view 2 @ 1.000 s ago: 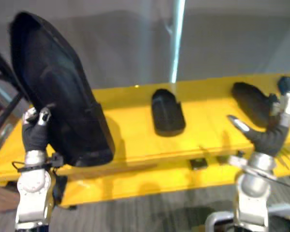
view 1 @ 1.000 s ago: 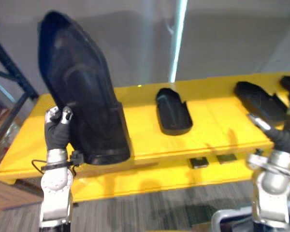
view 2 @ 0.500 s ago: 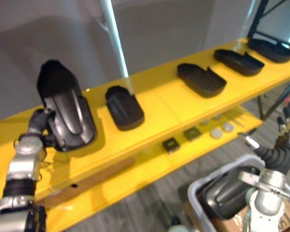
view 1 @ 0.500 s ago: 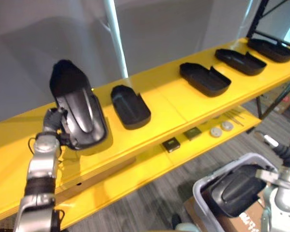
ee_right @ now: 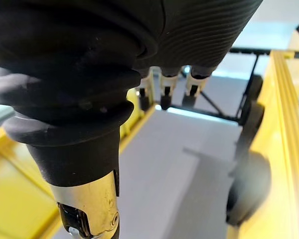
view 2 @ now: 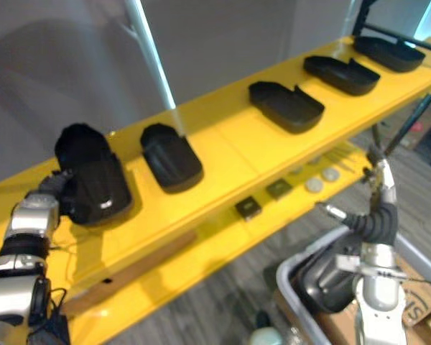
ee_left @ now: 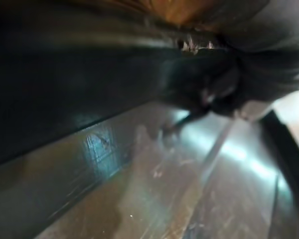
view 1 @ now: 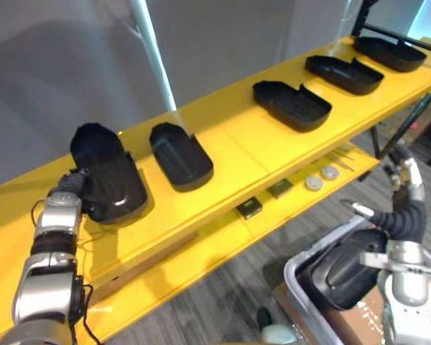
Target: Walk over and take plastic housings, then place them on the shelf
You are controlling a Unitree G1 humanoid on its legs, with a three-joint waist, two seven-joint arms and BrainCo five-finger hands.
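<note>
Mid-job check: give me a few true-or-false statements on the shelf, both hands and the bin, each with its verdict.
1. Four housings lie on the top shelf. True.
2. The right hand holds a housing. False: it is open and empty.
3. The left hand is at the leftmost housing. True.
4. The bin is empty. False: a housing lies in it.
</note>
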